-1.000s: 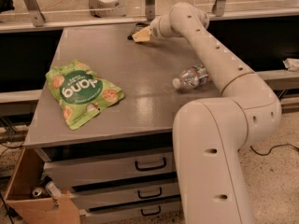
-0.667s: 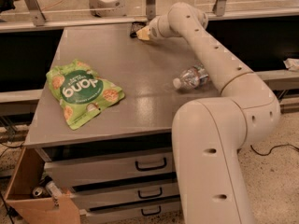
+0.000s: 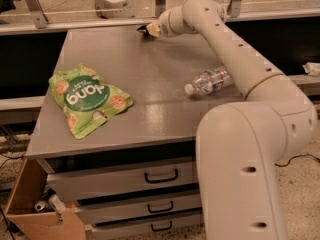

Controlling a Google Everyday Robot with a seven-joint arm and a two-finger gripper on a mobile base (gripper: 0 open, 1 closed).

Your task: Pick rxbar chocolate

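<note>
My gripper (image 3: pixel 149 30) is at the far edge of the grey table (image 3: pixel 150 79), at the end of the white arm that reaches over the table's right side. A small dark flat piece, the rxbar chocolate (image 3: pixel 141 28), sticks out to the left from between the fingertips. The gripper is shut on it and holds it slightly above the tabletop. Most of the bar is hidden by the gripper.
A large green snack pouch (image 3: pixel 87 99) lies on the table's left side. A clear plastic water bottle (image 3: pixel 207 81) lies on its side at the right, next to the arm. Drawers (image 3: pixel 160 176) are below the front edge. A cardboard box (image 3: pixel 35 209) stands at the lower left.
The gripper has risen a little at the table's far edge, and the dark bar has moved up with it. The pouch and the bottle have not moved.
</note>
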